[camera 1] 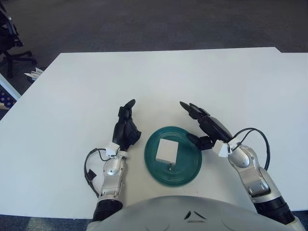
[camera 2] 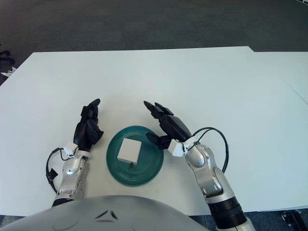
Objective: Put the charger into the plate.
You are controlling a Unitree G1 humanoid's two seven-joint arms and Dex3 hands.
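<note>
A white square charger [camera 1: 167, 150] lies flat inside the dark green plate [camera 1: 187, 168], slightly left of its middle, prongs toward me. My right hand [camera 1: 204, 126] is at the plate's right rim with fingers spread and holding nothing. My left hand [camera 1: 126, 127] shows just left of the plate, fingers extended, empty.
The white table [camera 1: 159, 82] stretches far ahead and to both sides. A black office chair [camera 1: 9, 41] and a blue-white object [camera 1: 7, 91] stand off the table's left edge. Cables loop at both wrists.
</note>
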